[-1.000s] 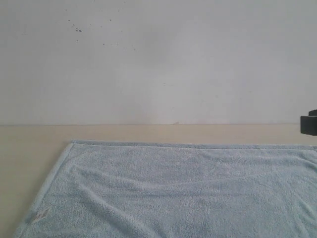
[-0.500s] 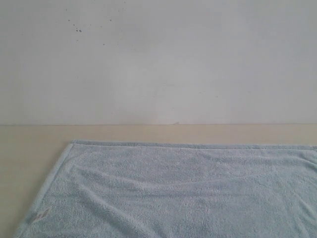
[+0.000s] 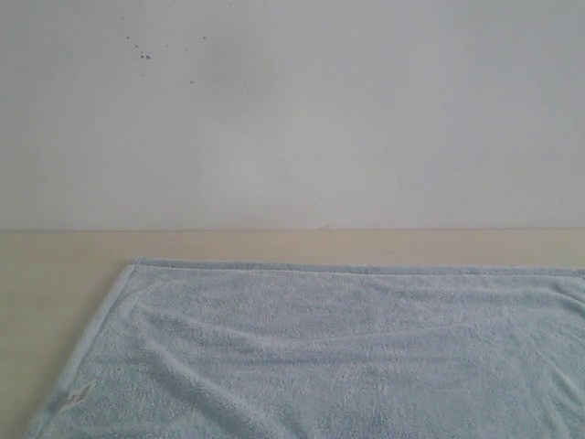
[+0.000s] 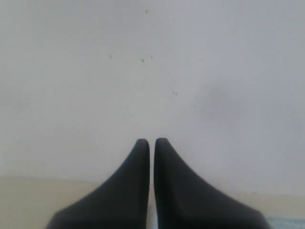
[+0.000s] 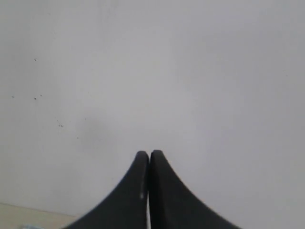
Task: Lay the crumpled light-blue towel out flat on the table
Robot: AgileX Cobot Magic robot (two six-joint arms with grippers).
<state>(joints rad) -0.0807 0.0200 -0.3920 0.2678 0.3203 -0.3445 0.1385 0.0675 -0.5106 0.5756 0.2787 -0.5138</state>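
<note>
Black jaws of the left gripper (image 4: 152, 142) and right gripper (image 5: 149, 153) meet tip to tip, holding nothing. Both face the wall (image 3: 292, 119), probably because the work is done. The towel (image 3: 347, 347) lies open on the table (image 3: 55, 274), shallowly rippled.

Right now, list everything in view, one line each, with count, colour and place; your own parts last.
towel: one, light blue, spread on the table with shallow ripples
label: one, whitish, on the towel near its left edge
table: one, pale beige, under the towel, reaching the wall
wall: one, white with dark specks, behind the table
left hand: one, black, shut and empty, facing the wall
right hand: one, black, shut and empty, facing the wall
</note>
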